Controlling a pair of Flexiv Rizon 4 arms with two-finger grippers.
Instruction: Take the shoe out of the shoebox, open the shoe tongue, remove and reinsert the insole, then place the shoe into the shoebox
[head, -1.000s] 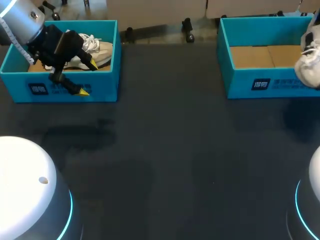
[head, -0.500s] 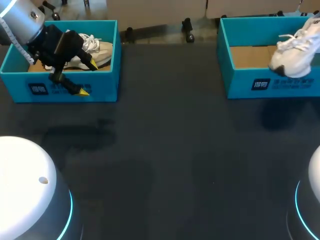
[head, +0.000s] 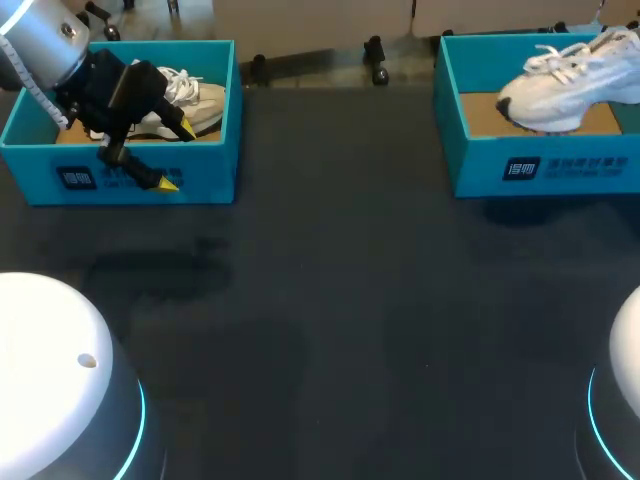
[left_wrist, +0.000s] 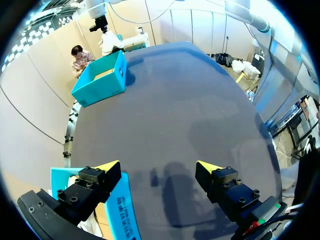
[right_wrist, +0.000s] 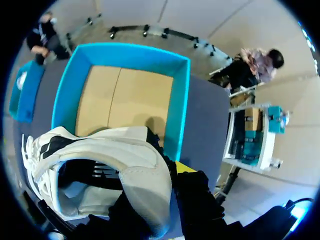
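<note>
aloft over the right box (head: 540, 165), the shoe (head: 565, 85) hangs pinched at its heel by the right gripper (right_wrist: 167, 172); left gripper (head: 177, 156) spread astride the left box (head: 205, 180), at its white-printed front

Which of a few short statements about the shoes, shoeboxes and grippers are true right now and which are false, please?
1. The left gripper is open, at the left shoebox's front wall. True.
2. The left shoebox is empty. False: a white shoe lies inside it.
3. The right gripper holds a second white shoe by its heel above the right shoebox. True.
4. The right shoebox has a lid on. False: it is open on top, with its cardboard floor showing.
</note>
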